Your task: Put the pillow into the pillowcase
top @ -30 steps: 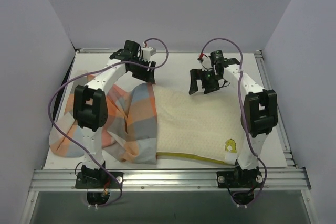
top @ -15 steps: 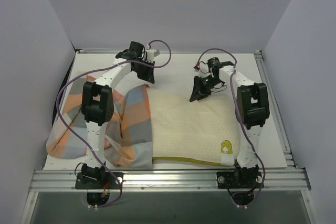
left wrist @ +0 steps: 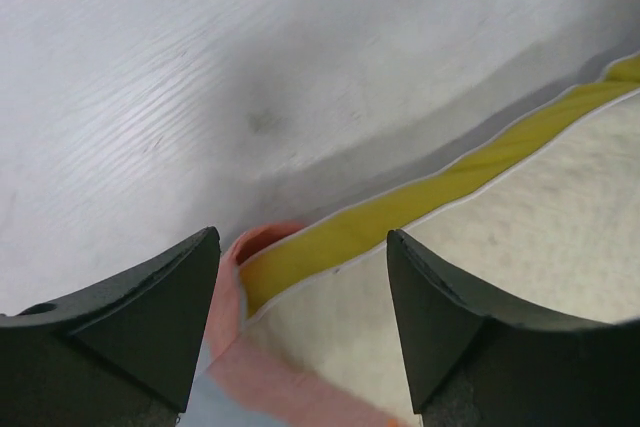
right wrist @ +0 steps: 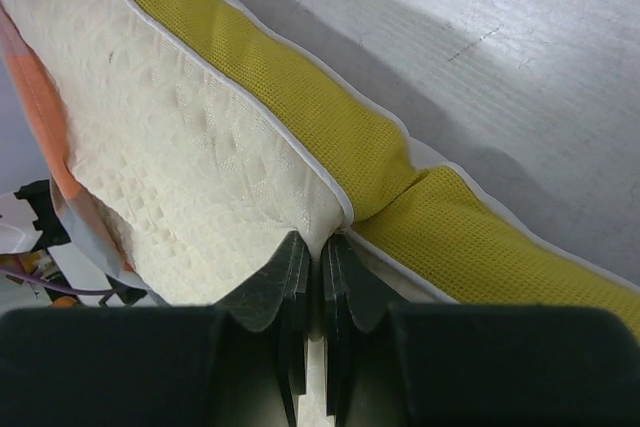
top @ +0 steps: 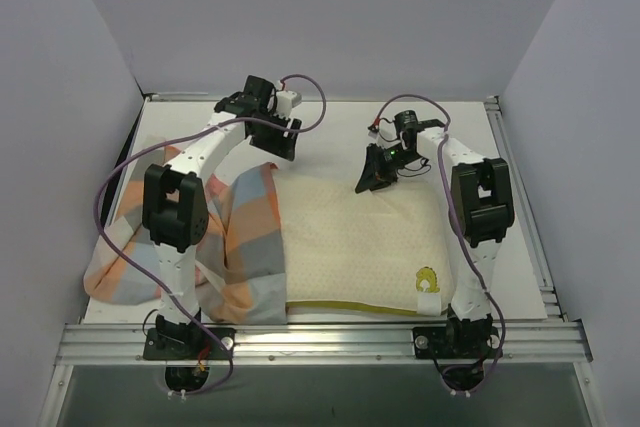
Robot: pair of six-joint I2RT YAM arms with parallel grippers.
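Right gripper [right wrist: 322,244] has just clamped the pillow [top: 350,247] at its twelve-o'clock edge; left gripper [left wrist: 302,237], fingers spread, grips nothing beside the pillowcase [top: 250,237], so stuffing looks unfinished.

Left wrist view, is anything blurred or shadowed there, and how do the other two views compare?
Left wrist view: the pillow throws a soft grey shadow on the table, and the pillowcase corner nearest the lens is blurred. Right wrist view: the pillow's weave is sharp, with a similar shadow beside it. Top external view: even light, no glare.

Free table strip [top: 330,132] behind pillow [top: 350,247]
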